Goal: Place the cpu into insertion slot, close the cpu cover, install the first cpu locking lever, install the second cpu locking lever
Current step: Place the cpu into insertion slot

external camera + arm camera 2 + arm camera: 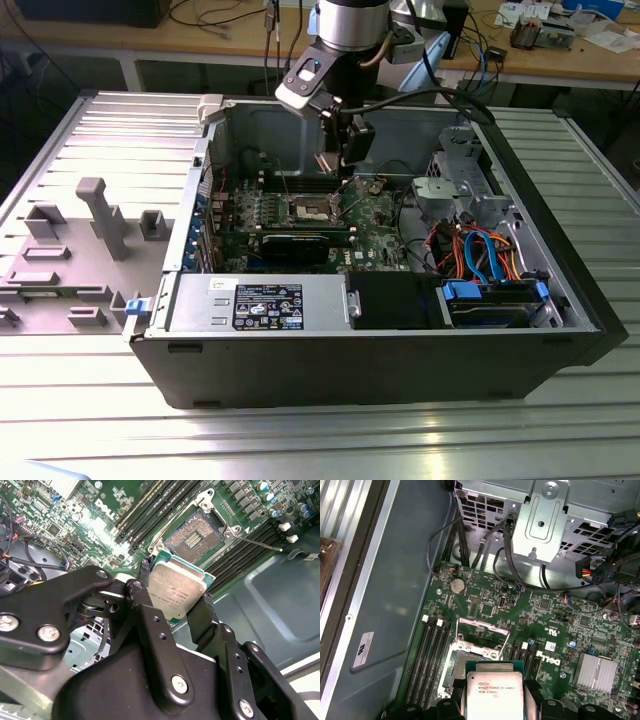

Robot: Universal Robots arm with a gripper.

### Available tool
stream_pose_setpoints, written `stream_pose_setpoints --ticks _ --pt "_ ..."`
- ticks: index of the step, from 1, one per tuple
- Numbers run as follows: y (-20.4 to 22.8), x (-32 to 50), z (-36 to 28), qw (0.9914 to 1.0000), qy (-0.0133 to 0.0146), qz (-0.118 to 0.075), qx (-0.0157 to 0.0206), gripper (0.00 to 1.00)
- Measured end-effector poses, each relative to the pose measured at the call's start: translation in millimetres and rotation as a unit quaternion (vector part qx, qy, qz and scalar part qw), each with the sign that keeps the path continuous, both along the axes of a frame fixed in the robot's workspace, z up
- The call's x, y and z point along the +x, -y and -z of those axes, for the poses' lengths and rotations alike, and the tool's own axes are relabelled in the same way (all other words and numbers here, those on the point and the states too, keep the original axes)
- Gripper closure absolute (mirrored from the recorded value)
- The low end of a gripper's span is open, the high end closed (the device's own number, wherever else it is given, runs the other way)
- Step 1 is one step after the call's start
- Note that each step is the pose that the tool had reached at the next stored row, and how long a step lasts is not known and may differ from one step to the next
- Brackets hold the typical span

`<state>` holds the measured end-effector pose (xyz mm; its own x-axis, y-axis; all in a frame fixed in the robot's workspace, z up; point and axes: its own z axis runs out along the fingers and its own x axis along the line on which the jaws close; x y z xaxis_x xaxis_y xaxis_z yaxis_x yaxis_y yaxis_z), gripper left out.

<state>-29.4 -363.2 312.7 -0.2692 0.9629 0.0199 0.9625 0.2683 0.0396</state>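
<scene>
2 fingers (202, 615) of the gripper (176, 587) are clamping the cpu (175, 592) by opposite edges. It is hanging near the insertion slot (195, 535), not yet in it, in the exterior view's upper middle. You should be keeping it level, corners matching. The cpu is hiding its underside and the slot's near edge.
</scene>
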Motion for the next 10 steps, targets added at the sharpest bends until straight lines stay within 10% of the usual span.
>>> stream_pose_setpoints --ticks 10 --pt "0.0 0.0 0.7 0.99935 0.0 0.036 0.0 0.45"
